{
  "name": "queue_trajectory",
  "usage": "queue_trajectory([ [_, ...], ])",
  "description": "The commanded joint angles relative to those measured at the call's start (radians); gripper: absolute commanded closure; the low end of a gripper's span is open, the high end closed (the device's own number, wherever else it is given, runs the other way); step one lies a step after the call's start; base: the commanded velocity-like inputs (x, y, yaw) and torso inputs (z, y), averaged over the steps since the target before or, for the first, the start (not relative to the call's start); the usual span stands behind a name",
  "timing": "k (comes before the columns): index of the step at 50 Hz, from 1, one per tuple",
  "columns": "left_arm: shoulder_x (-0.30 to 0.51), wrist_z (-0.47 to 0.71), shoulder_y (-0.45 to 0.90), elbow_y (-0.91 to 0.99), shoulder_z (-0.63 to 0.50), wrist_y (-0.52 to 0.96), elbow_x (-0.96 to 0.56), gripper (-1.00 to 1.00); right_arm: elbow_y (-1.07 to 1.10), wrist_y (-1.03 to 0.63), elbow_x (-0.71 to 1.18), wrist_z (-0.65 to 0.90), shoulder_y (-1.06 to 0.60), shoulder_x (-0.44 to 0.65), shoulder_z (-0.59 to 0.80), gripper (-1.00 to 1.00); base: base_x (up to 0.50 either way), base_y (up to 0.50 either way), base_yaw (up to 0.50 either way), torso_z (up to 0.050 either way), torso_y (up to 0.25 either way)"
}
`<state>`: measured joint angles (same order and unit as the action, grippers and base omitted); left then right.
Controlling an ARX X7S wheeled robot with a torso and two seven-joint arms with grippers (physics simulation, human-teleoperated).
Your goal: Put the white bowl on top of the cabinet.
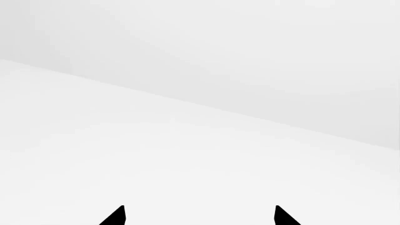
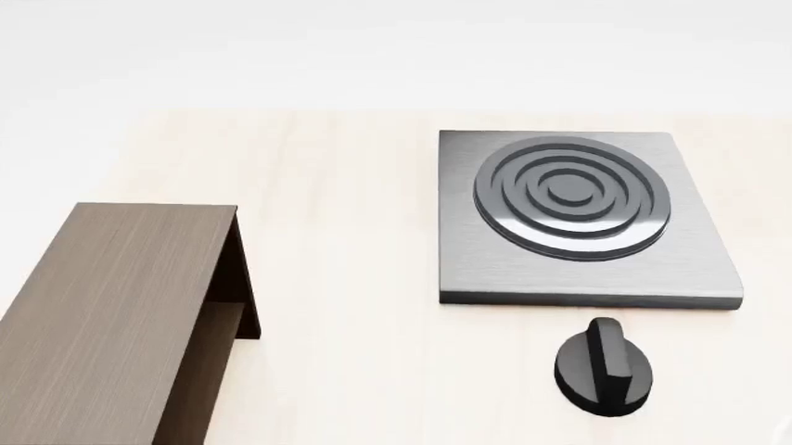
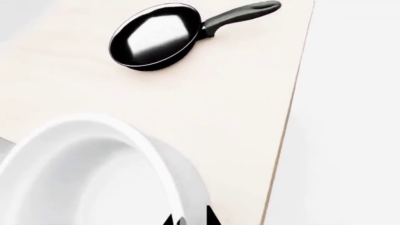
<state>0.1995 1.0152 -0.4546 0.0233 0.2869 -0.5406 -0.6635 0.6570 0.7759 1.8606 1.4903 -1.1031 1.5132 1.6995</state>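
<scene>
The white bowl [image 3: 93, 173] fills the near part of the right wrist view, on the pale wooden table [image 3: 237, 117] close to its edge, with the right gripper [image 3: 190, 219] at its rim, dark fingertips close together, though whether they pinch the wall I cannot tell. Beyond it lies a black frying pan [image 3: 156, 35]; the head view shows the cabinet [image 2: 111, 306], stove plate [image 2: 581, 218] and knob [image 2: 604, 364], no bowl. The left gripper [image 1: 200, 216] hangs spread over blank white; a thin rim hold on glossy wall could slip and tip the bowl off the edge.
</scene>
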Motion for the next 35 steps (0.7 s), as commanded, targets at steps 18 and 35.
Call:
queue_trajectory([
  [18,0.002,-0.003,0.004,-0.005,-0.001,-0.002,-0.008,-1.00,-0.015,-0.423,0.059,0.075,-0.374,-0.076,-0.190,1.00,0.00,0.00,0.00,0.000,0.001],
  [35,0.002,0.001,0.002,-0.001,-0.002,-0.002,-0.005,-1.00,-0.118,-0.695,0.070,0.073,-0.538,-0.256,-0.180,1.00,0.00,0.00,0.00,0.000,0.001],
])
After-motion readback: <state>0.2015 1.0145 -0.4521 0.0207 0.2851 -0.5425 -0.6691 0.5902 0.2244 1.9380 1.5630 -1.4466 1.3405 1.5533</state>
